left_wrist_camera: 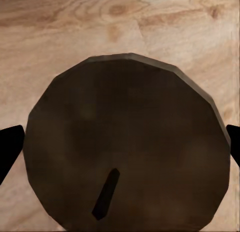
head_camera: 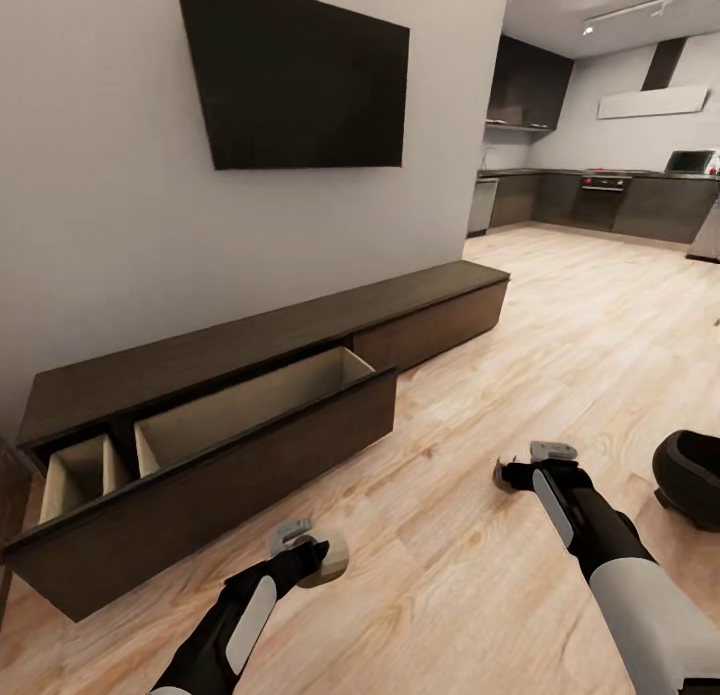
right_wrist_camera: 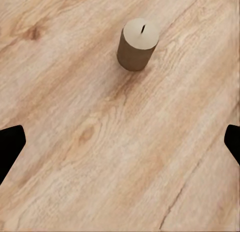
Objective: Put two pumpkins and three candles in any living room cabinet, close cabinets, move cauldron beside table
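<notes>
While the left gripper (head_camera: pixel 318 558) clamps one candle (head_camera: pixel 330 560), the right gripper (head_camera: pixel 527 465) hangs spread above another candle (right_wrist_camera: pixel 138 43) standing on the floor (head_camera: pixel 520 355).

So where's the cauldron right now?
In the head view, the cauldron sits on the wood floor at the right edge, just beyond the right gripper.

Two black arms with white and grey covers are seen, each ended by a small grey-topped black gripper.
</notes>
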